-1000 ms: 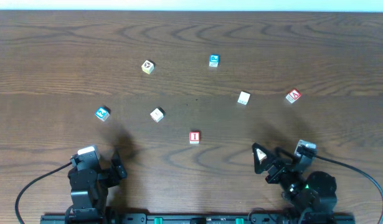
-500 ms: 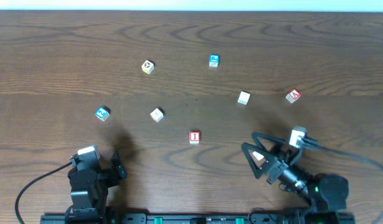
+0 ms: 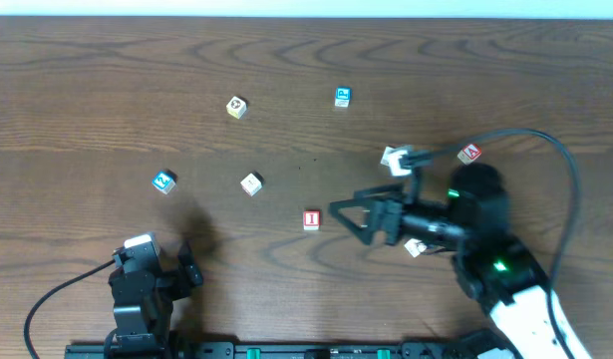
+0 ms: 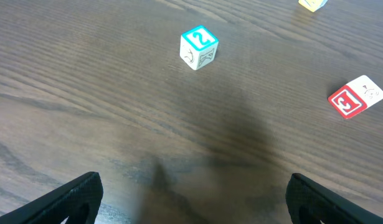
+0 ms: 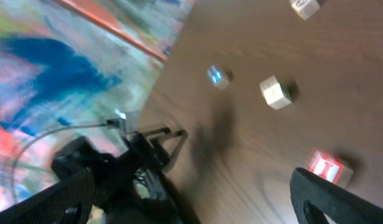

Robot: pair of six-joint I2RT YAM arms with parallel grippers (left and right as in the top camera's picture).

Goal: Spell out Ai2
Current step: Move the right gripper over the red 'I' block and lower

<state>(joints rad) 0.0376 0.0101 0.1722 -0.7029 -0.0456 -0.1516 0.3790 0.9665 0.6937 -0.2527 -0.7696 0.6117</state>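
The red "I" block lies at the table's middle front and also shows in the right wrist view. The blue "2" block lies at the left and shows in the left wrist view. The red "A" block lies at the right. My right gripper is open and empty, pointing left, just right of the "I" block. In its wrist view the right gripper has the "I" block by its right finger. My left gripper is open and empty at the front left, short of the "2" block.
Other letter blocks lie scattered: a blue one and a white one at the back, a white one left of centre, one beside the right arm, and one under it. The right arm's cable loops over the right side.
My right arm has swung from the front right corner up and to the left, gripper now beside the red "I" block. The left arm and the blocks have not moved.
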